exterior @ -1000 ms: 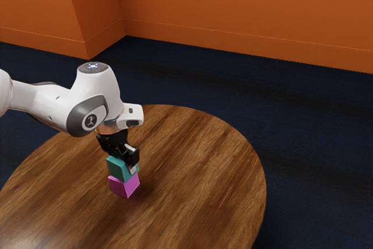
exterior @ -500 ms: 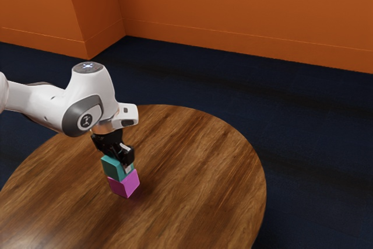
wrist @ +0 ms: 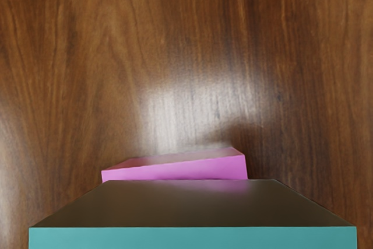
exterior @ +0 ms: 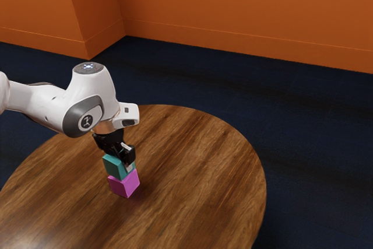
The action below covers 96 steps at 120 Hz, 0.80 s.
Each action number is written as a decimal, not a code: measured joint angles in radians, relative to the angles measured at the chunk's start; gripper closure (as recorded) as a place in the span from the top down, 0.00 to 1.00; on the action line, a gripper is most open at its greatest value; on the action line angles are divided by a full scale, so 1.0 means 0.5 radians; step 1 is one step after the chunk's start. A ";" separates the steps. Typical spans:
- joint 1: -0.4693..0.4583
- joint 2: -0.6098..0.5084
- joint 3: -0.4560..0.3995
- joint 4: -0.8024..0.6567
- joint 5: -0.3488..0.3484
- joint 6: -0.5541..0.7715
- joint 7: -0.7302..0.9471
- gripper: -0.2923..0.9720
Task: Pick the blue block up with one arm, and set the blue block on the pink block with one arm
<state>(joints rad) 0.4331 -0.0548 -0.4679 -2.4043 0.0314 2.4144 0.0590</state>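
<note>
Orange walls (exterior: 233,4) and a dark blue floor (exterior: 303,121) surround the round wooden counter (exterior: 204,161), which carries nothing besides the two blocks. The arm (exterior: 64,109) reaches in from the exterior view's left and bends down over about the middle of the counter. Compared with a second ago it has shifted toward the exterior view's left, and over the last half second it has hardly moved at all, so we judge that the descent is over. The tool (exterior: 119,154) points straight down, and its black fingers press the upper sides of the blue block (exterior: 115,167) from two sides, closed to the block's width, so we read it as still gripping. The blue block, really more teal, now sits with its underside on the pink block (exterior: 123,186); a second ago it was already about as low, only further to the exterior view's right. The stack is not square. In the exterior view the blue block sits a touch toward the left of the pink one. In the wrist view the pink block (wrist: 175,167) pokes out past the far edge of the blue block (wrist: 192,237) and lies slightly turned against it. For the task this means the placing is as good as done, and what remains, as we judge it, is to open the fingers and lift straight up. The overlap looks wide enough to hold, though a sideways nudge on release could slide the top block off.
</note>
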 joint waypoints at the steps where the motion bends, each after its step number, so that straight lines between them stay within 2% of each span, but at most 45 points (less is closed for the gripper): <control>1: 0.000 0.000 0.000 0.000 0.000 0.000 0.000 0.53; 10: -0.001 0.000 0.000 0.000 0.001 0.003 0.001 0.53; 35: -0.001 0.000 0.001 0.000 -0.016 0.003 0.018 0.66; 54: 0.000 -0.014 0.000 0.000 -0.019 0.002 0.028 0.72; 79: 0.002 -0.326 -0.017 0.036 -0.030 -0.084 0.039 0.75; 96: 0.001 -0.405 -0.018 0.143 -0.073 -0.248 0.043 0.76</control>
<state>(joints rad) 0.4337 -0.2575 -0.4771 -2.3326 -0.0048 2.2905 0.0807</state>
